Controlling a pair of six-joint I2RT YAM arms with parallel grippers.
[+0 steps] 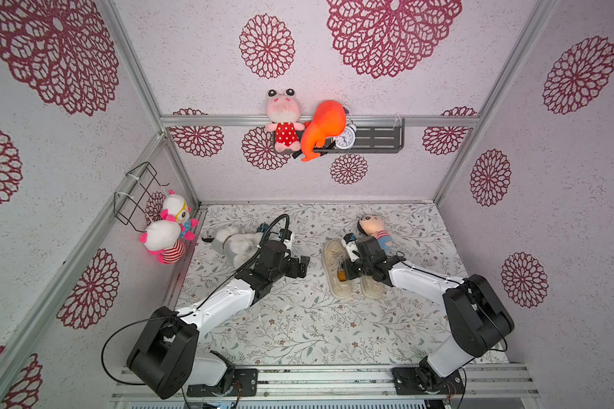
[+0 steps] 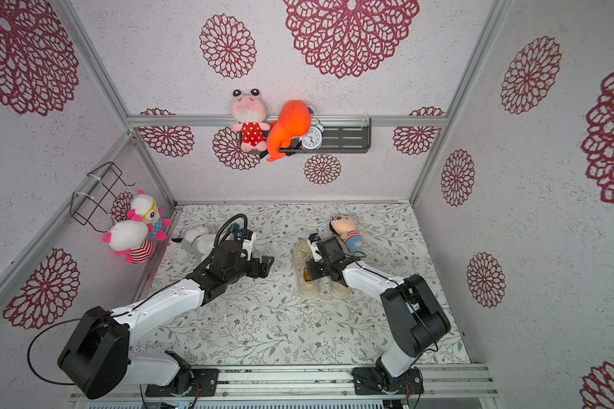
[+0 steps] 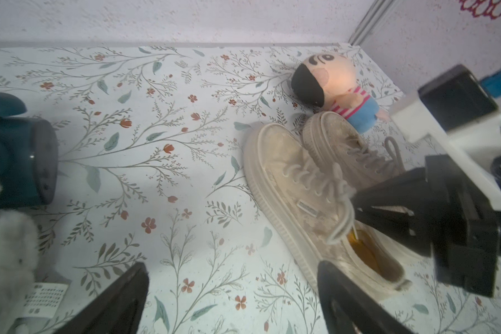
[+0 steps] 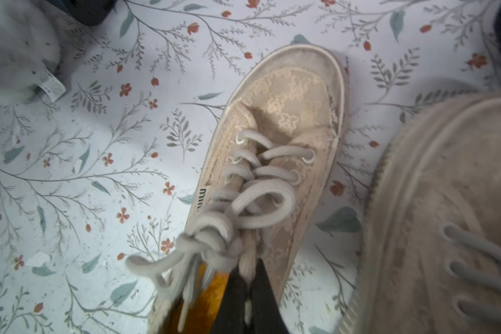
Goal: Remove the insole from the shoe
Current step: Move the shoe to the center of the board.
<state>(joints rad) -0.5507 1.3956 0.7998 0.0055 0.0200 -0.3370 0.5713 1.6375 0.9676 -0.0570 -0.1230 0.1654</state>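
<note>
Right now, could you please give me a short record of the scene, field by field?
Target sneaker: beige, laced, upright on the floral table, beside the second sneaker
Insole: orange, inside the sneaker, visible through the opening
Right gripper: shut, apparently pinching the tongue at the opening
Left gripper: open, apart from the sneaker
Nearby: boy plush doll behind the pair
</note>
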